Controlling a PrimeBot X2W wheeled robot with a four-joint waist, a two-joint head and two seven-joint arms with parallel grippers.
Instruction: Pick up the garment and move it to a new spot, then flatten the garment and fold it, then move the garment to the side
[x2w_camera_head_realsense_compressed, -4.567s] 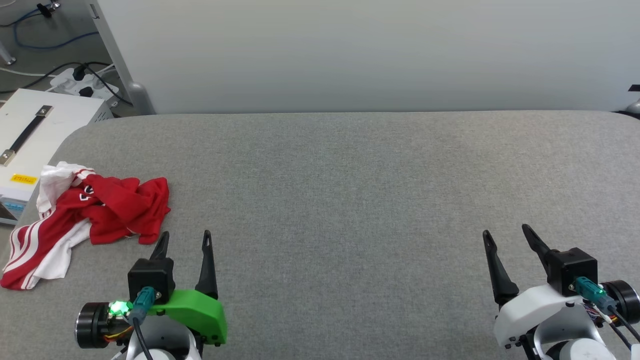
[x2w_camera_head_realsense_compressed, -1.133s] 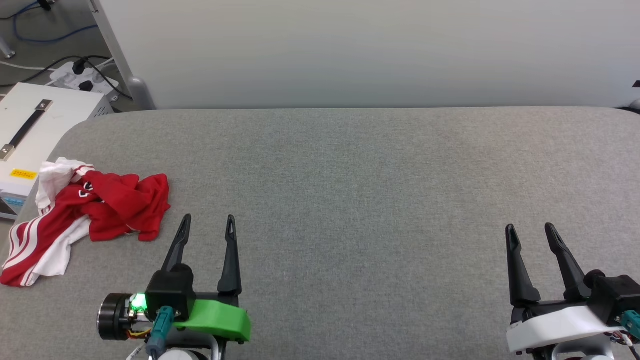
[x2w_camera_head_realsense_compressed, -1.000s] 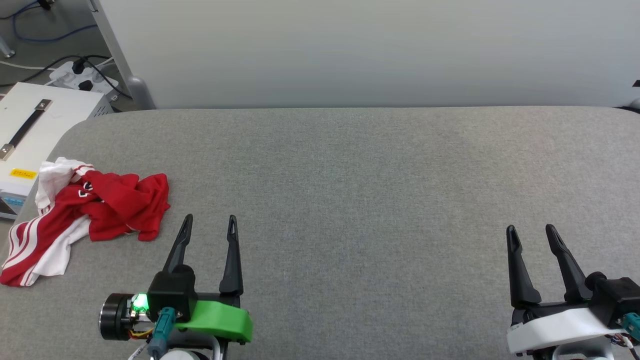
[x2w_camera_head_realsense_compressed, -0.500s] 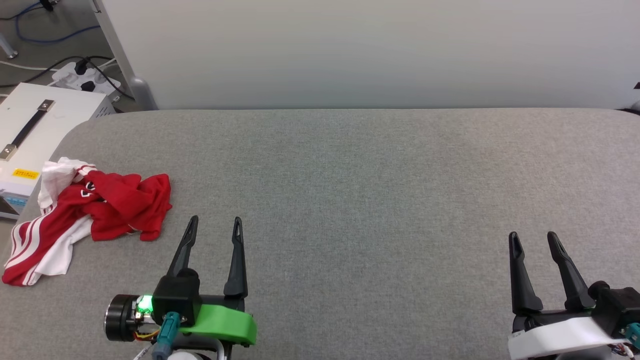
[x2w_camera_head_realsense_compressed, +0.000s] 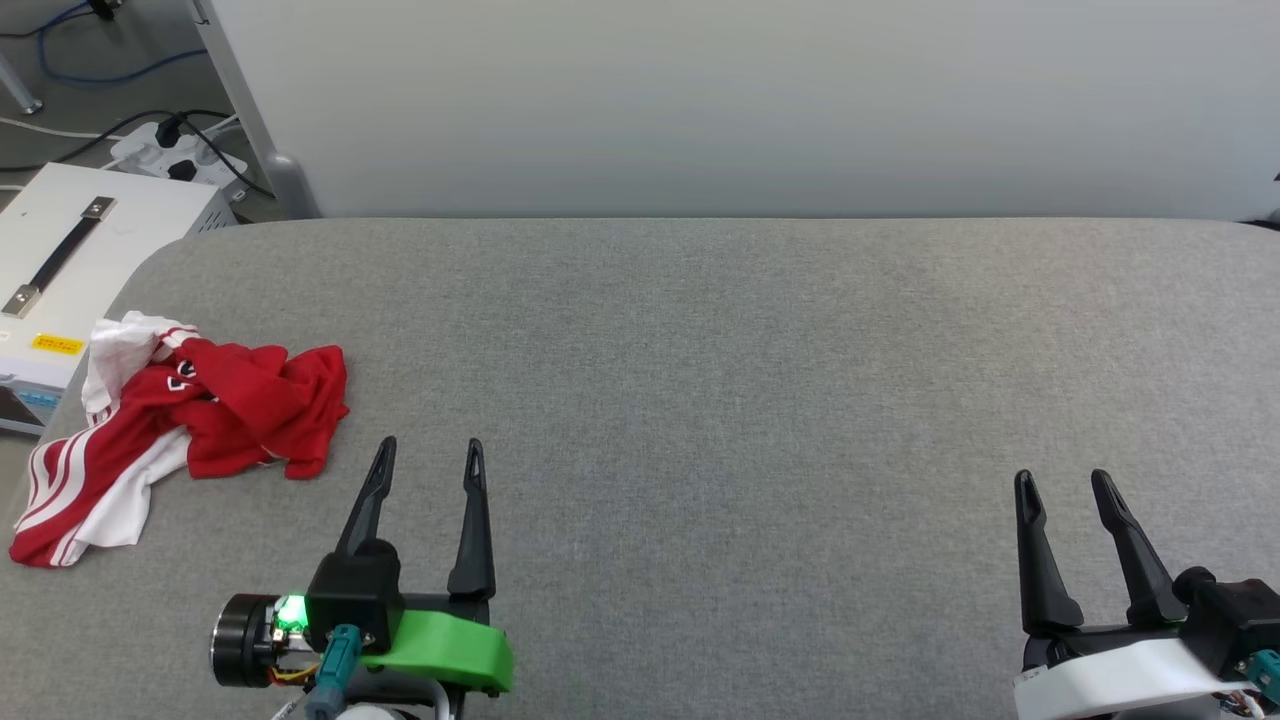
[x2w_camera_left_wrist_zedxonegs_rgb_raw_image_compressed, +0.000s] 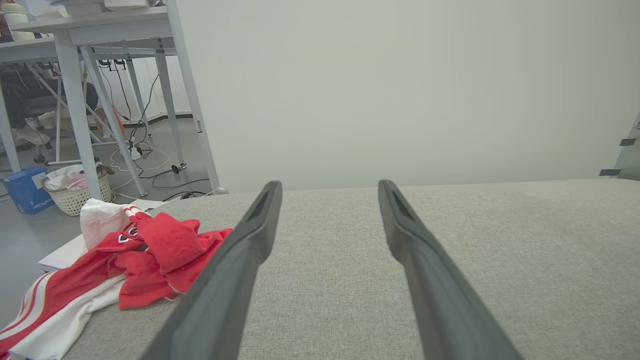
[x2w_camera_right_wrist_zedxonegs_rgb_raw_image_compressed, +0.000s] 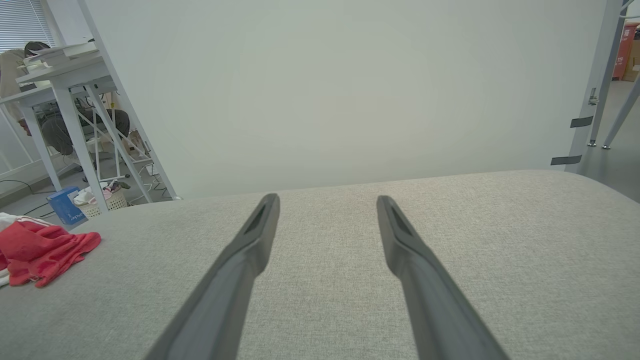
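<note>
- Jersey (x2w_camera_head_realsense_compressed: 180, 420) crumpled at the frame's left, on the grey surface's (x2w_camera_head_realsense_compressed: 750, 350) edge, lettering mostly hidden in folds.
- Left pincer (x2w_camera_head_realsense_compressed: 431, 441) and right pincer (x2w_camera_head_realsense_compressed: 1060, 474) spread, holding nothing.

A crumpled red-and-white jersey (x2w_camera_head_realsense_compressed: 235, 400) lies at the grey cloth-covered table's (x2w_camera_head_realsense_compressed: 700, 350) left edge. A white handled box (x2w_camera_head_realsense_compressed: 130, 215) stands further left.

Black fingers (x2w_camera_head_realsense_compressed: 473, 520), green cover (x2w_camera_head_realsense_compressed: 440, 650), seemingly teal plug (x2w_camera_head_realsense_compressed: 335, 662)
</note>
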